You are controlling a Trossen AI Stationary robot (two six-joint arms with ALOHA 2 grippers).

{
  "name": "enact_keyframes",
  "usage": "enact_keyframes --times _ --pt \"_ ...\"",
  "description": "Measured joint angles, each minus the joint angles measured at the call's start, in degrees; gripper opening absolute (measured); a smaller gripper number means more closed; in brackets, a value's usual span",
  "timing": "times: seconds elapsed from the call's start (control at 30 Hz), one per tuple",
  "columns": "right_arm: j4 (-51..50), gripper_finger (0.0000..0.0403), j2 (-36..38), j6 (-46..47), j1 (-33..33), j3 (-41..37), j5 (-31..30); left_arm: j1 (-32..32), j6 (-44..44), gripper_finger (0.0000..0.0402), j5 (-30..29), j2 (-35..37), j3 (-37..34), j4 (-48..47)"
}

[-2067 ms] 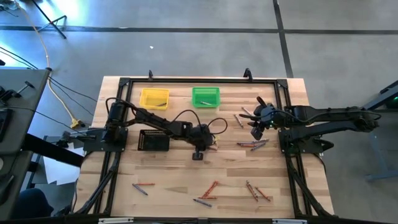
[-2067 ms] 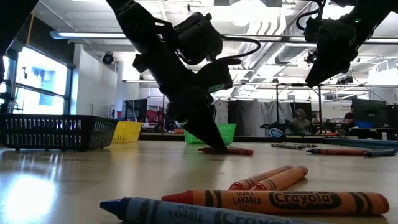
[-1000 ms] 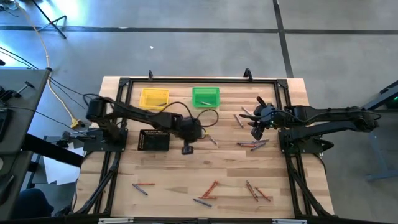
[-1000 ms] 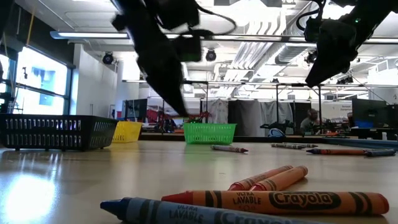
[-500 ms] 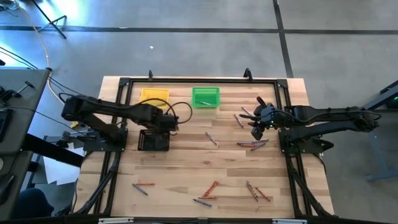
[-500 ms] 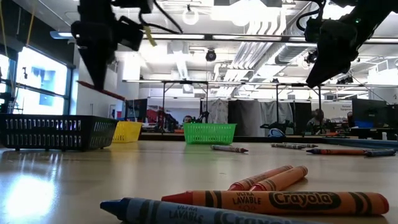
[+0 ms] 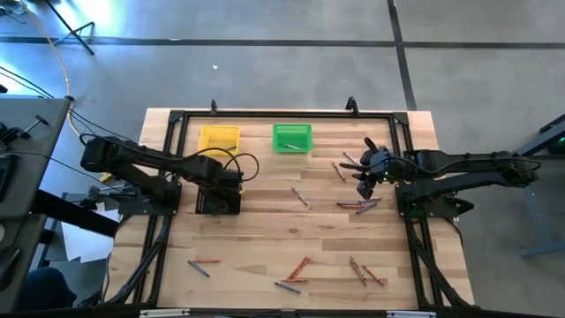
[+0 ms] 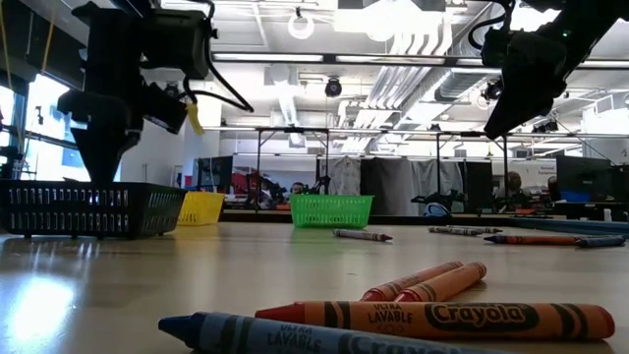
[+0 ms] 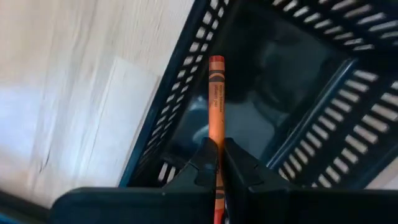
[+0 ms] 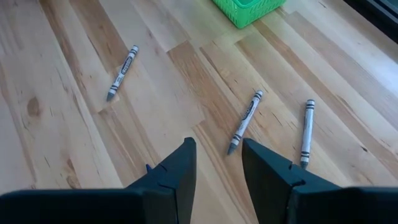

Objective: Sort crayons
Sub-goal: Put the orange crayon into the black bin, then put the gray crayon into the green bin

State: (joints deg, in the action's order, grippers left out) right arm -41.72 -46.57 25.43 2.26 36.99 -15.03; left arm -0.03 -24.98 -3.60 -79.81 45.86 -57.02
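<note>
Over the black mesh bin [image 7: 218, 200] on the left side of the desk [image 7: 265, 243], we see the left gripper [image 9: 216, 163] clamped on an orange crayon [image 9: 215, 106], whose free end points down into the bin's dark interior. From the low camera the left gripper [image 8: 101, 147] hangs just above the bin's rim [image 8: 88, 208].

Beyond that bin, at the far edge, we find the yellow bin [image 7: 219, 139] and the green bin [image 7: 292, 138], the green one with a crayon lying inside.

At the right side of the desk, the right gripper [image 7: 365, 179] hovers above the wood with its fingers spread and nothing between them. Its wrist camera shows three grey crayons [image 10: 244, 121] loose on the boards below, well apart from one another.

We count more loose crayons [image 7: 358, 204] in a small cluster near the right gripper, one alone at mid-desk [image 7: 301, 197], and several groups along the near edge [image 7: 297, 271]. Closest to the low camera lie a blue crayon [image 8: 295, 336] and an orange one [image 8: 442, 320].
</note>
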Motion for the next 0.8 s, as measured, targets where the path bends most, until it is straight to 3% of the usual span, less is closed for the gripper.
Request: enact_keyframes --times 0.33,0.8 --pt "0.03 0.0123 0.00 0.02 0.00 0.00 0.00 0.02 -3.68 0.0018 0.45 0.00 -0.11 -0.07" --pt "0.53 0.0123 0.00 0.02 0.00 -0.02 0.00 0.02 -4.74 0.0069 9.34 0.00 1.13 -0.79"
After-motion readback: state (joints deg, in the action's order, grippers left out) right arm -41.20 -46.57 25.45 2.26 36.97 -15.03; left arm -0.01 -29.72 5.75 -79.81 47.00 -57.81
